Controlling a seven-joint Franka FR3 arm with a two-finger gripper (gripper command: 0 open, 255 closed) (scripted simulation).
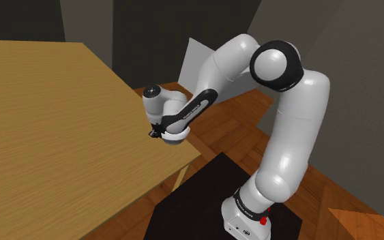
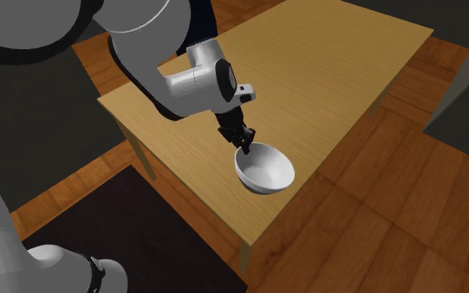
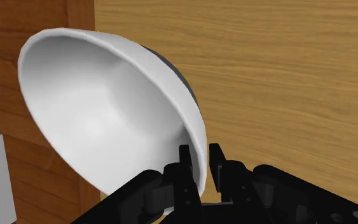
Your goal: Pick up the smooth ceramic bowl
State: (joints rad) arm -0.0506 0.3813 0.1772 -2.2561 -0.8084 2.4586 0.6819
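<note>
1. Black gripper (image 3: 200, 160) clamps the rim of the white bowl (image 3: 107, 114) — one finger inside, one outside.
2. We see the bowl tilted at the wooden table's (image 2: 332, 67) edge.
3. We judge the grasp made — raising it clear is left.

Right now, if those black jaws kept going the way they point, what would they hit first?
The jaws clasp the white bowl by its rim; beyond that, probably the wooden table near its edge.
</note>
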